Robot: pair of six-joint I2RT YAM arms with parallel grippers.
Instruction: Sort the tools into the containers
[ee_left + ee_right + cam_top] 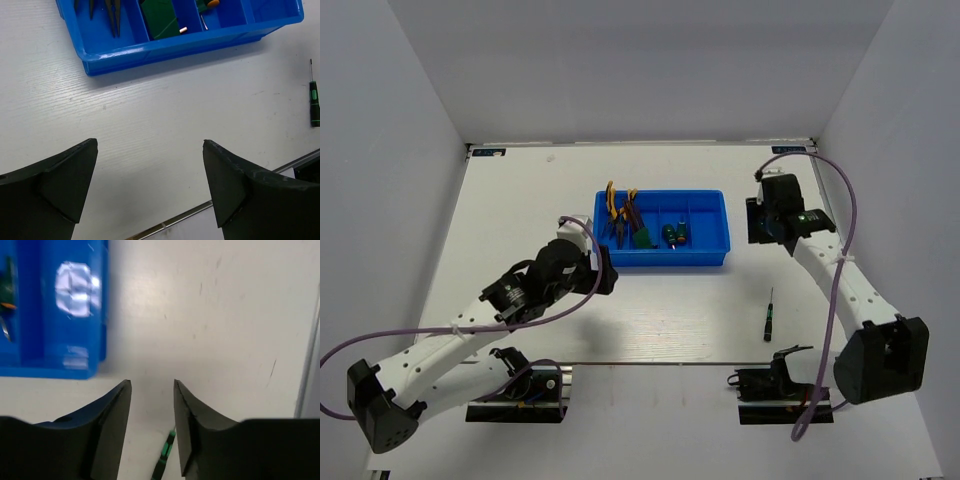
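Observation:
The blue tray [670, 258] stands mid-table. Its left compartment holds two yellow-and-black pliers [617, 212], the one beside it the green hex-key set [642, 238], the third two green screwdrivers [673, 235]. The right compartment looks empty. The thin black screwdriver [769, 318] lies on the table, right of and nearer than the tray. My left gripper [606, 274] is open and empty, just in front of the tray's left corner. My right gripper [758, 232] is open and empty, just right of the tray. The screwdriver [166, 455] shows low between its fingers.
In the left wrist view the tray [175, 47] is at the top and the screwdriver [313, 102] at the far right. White walls enclose the table. A metal strip [200, 207] runs along the near edge.

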